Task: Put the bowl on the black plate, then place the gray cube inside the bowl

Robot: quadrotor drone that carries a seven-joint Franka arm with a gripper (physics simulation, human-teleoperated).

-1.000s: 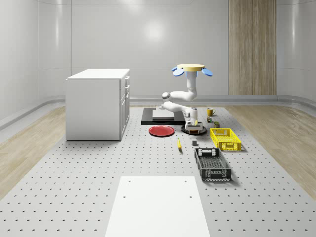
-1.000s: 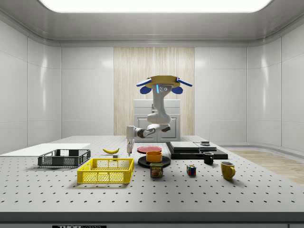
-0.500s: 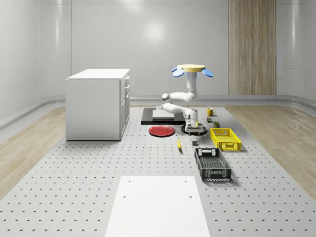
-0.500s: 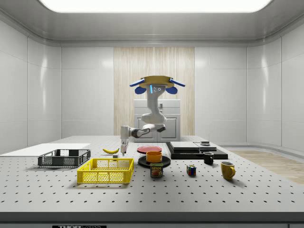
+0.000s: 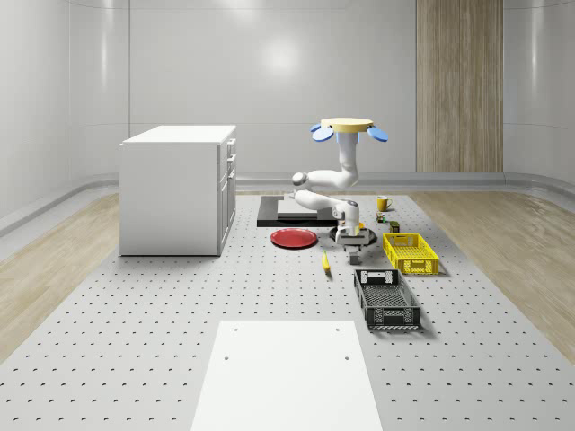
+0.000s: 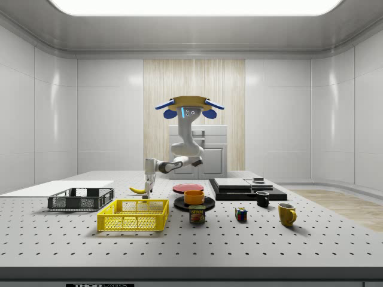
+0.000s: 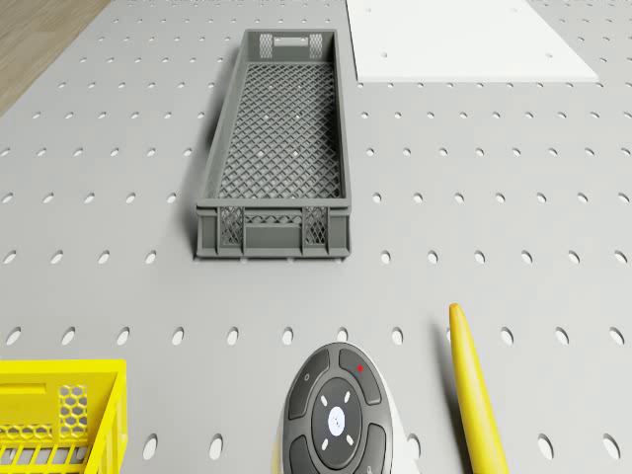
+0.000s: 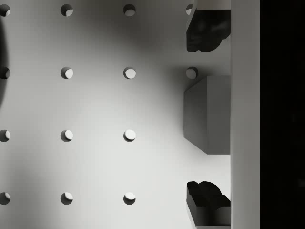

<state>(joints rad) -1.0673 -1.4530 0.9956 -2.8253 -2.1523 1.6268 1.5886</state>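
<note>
While the drone (image 6: pixel 187 106) hovers, one can (image 6: pixel 197 214) reads "SPAM".

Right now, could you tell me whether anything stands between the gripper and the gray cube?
Nothing visible does. In the wrist view the gray cube lies on the perforated table, between the two open fingertips with bare space on either side. The drone hovers above the table, with the gripper lowered near the banana.
</note>
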